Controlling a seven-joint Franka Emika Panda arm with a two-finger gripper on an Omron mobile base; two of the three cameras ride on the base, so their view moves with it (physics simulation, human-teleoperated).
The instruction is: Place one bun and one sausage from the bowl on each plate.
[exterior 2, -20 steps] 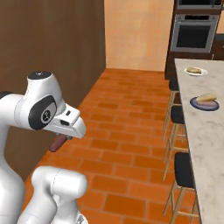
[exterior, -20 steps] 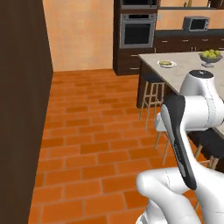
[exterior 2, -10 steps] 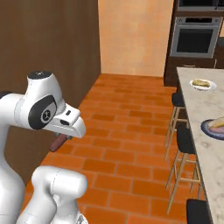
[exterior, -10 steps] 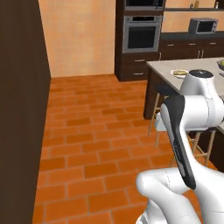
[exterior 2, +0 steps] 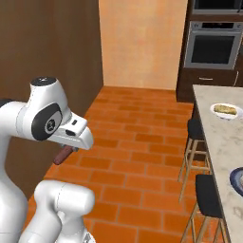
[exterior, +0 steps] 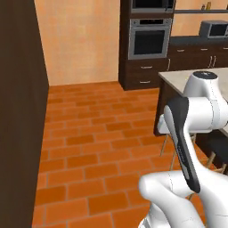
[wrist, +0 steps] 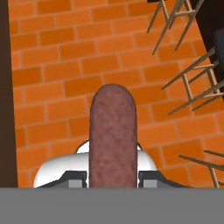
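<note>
White plate (exterior 2: pixel 226 111) on the counter (exterior 2: pixel 223 142) holds a bun (exterior 2: pixel 225 109); blue-grey plate (exterior 2: pixel 237 179) sits at frame edge. Gripper (wrist: pixel 113 177) is clamped on a sausage (wrist: pixel 113 138), above the brick floor (wrist: pixel 65 65).

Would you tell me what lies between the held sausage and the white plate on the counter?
In the right base view, brick floor and two bar stools separate the sausage from the white plate.

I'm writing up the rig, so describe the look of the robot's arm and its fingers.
The arm is made of glossy white rounded shells, with dark grey round caps at the joints and a long dark panel along one link. No cables show. The fingers are small, dark and blocky.
</note>
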